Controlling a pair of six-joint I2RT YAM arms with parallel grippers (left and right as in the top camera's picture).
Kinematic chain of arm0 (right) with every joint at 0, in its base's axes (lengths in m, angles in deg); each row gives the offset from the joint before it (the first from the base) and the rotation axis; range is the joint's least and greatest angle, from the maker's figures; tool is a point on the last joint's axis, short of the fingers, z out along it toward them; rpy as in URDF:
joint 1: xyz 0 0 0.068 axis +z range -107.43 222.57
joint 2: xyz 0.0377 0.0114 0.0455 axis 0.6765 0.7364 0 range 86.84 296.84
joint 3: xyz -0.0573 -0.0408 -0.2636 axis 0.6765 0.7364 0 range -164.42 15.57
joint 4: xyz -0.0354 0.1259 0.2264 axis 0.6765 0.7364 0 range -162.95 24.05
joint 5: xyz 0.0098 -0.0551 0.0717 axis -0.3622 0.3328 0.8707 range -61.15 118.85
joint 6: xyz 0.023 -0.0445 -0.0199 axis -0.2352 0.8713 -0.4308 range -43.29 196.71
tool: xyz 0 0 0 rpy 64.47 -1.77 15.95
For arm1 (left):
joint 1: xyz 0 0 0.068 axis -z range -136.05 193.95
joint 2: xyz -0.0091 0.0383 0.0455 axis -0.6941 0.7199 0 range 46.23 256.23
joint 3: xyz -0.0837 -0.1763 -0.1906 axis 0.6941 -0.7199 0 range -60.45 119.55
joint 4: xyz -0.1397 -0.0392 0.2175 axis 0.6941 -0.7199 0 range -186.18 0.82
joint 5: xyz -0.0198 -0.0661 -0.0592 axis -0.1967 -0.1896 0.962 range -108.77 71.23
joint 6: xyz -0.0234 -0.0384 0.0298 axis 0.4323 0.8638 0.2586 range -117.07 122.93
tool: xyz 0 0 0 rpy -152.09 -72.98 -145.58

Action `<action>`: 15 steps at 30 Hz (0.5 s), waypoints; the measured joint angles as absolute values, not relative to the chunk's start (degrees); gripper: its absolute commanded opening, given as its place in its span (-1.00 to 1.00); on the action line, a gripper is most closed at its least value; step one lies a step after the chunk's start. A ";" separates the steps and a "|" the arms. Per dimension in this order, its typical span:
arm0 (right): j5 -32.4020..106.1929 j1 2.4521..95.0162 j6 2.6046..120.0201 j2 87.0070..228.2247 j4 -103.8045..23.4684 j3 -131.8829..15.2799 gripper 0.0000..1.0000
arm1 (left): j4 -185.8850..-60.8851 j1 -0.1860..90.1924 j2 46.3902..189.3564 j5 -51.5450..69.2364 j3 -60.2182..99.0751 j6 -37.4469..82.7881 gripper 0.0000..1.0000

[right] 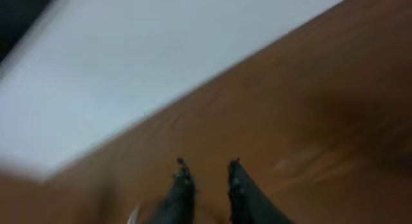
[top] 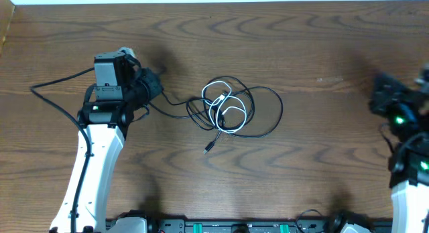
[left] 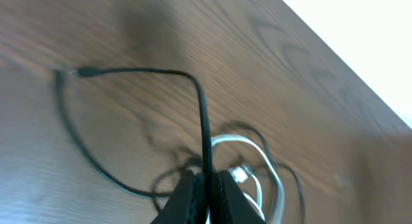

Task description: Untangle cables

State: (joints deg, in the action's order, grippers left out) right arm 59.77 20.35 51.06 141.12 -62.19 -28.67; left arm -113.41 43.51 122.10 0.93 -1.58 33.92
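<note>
A thin black cable (top: 268, 109) and a white cable (top: 221, 102) lie looped together in a small bundle at the table's middle. A small plug end (top: 208, 148) lies just below the bundle. My left gripper (top: 155, 86) is left of the bundle and shut on the black cable (left: 205, 130), which rises from between its fingers (left: 207, 179) and arcs away to a plug (left: 82, 73). The white cable (left: 254, 147) lies just beyond the fingers. My right gripper (right: 207, 166) is open and empty above bare table at the far right (top: 385, 96).
The wooden table's far edge (top: 214, 4) meets a white surface. A thicker black wire (top: 57, 82) loops off the left arm. Arm bases (top: 234, 226) stand along the near edge.
</note>
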 measured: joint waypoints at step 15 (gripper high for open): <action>63.70 58.54 48.00 169.34 -76.72 -28.85 -0.01 | -115.75 43.53 122.87 13.44 -1.58 24.28 -0.32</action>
State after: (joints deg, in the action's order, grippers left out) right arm 63.70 58.54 48.00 169.34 -76.72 -28.85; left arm -115.75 43.53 122.87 13.44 -1.58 24.28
